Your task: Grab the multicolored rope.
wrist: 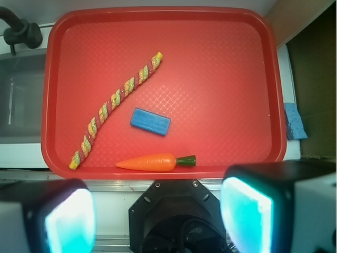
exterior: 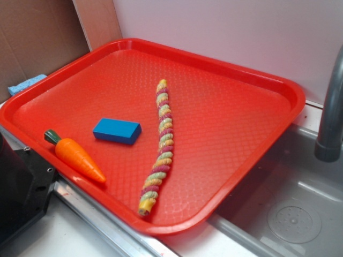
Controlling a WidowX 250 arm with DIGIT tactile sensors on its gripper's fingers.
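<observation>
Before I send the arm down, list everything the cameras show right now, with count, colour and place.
multicolored rope: one, yellow, pink-red and light green, lying stretched along the tray's middle
blue block: one, blue, on the tray between rope and carrot
toy carrot: one, orange with green top, near the tray's edge
tray: one, red, over the counter and sink
sponge: one, light blue, off the tray
faucet: one, grey, by the sink
sink: one, grey, beside the tray
gripper: one, black with pale fingers, open above the tray's edge, holding nothing

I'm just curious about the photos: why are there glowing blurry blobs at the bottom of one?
In the wrist view the pincer fingers sit too close, so they blur and glare; the multicolored rope stays sharp. The exterior view is evenly lit, with soft shadows.
</observation>
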